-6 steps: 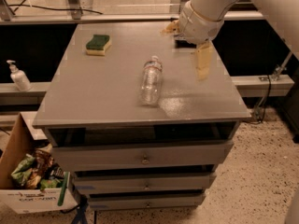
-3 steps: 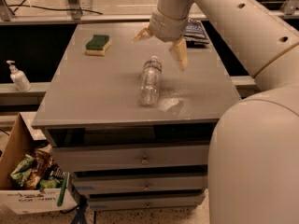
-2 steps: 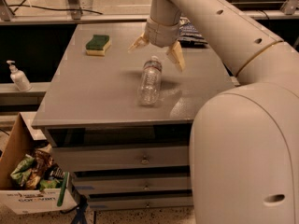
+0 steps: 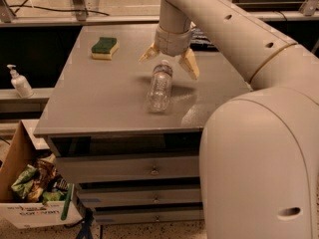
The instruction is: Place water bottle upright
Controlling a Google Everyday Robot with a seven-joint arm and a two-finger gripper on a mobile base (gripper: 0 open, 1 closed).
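The clear ribbed water bottle (image 4: 160, 87) lies on its side near the middle of the grey table top (image 4: 89, 103), cap end pointing away from me. My gripper (image 4: 169, 61) hangs just above the cap end, open, with one tan finger (image 4: 190, 63) on the right of the bottle's neck and the other on the left. The fingers straddle the neck without closing on it. The big white arm fills the right side of the view.
A green and yellow sponge (image 4: 104, 48) sits at the back left of the table. A white pump dispenser (image 4: 20, 82) stands on a ledge at the left. A cardboard box (image 4: 35, 193) with wrappers is on the floor. Drawers (image 4: 149, 171) lie below the table top.
The gripper has moved left from the table's right side and come down over the bottle's cap end. The bottle has not moved.
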